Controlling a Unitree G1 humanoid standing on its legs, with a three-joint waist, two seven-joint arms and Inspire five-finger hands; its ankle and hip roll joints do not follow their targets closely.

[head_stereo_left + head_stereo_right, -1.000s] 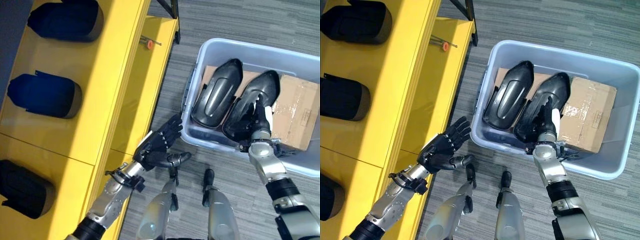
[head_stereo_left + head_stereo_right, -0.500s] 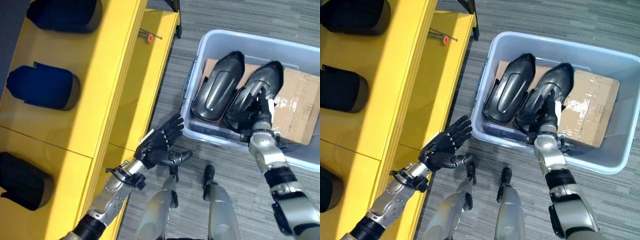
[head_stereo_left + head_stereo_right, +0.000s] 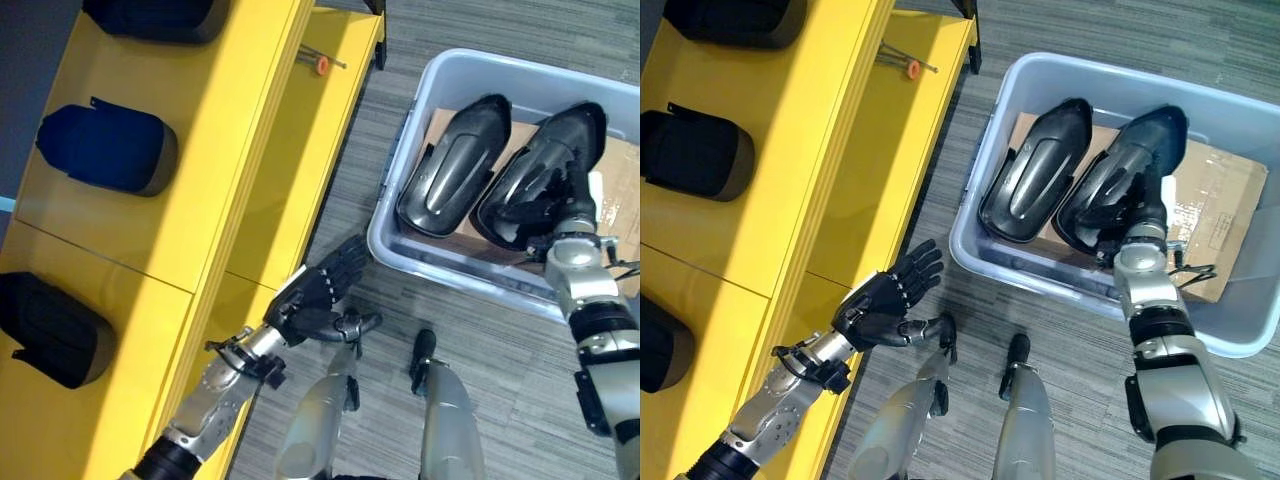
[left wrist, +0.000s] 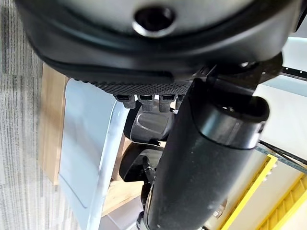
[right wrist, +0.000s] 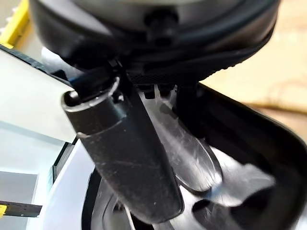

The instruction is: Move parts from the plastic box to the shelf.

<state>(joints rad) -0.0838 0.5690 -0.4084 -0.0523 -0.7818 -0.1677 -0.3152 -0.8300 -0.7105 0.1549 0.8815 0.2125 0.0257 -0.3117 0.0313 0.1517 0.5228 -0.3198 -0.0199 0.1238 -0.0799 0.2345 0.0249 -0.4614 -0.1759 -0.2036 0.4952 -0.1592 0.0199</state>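
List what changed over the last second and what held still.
The whole view shifted, so the camera moved. The right robot hand stays on the right-hand dark part in the plastic box; its grip is hidden. The left robot hand still hovers open beside the yellow shelf. Both parts remain in the box.

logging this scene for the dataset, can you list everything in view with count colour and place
box: 1, pale grey plastic, on the floor right of the shelf
parts in box: 2, glossy black, side by side on the cardboard
cardboard: 1, brown, in the box under the parts
shelf: 1, yellow, along the left
parts on shelf: 3, dark, in a row on its top level
screwdriver: 1, orange-handled, on the shelf's lower level
floor: grey carpet
left hand: open, beside the shelf's edge
right hand: in the box, on the right part
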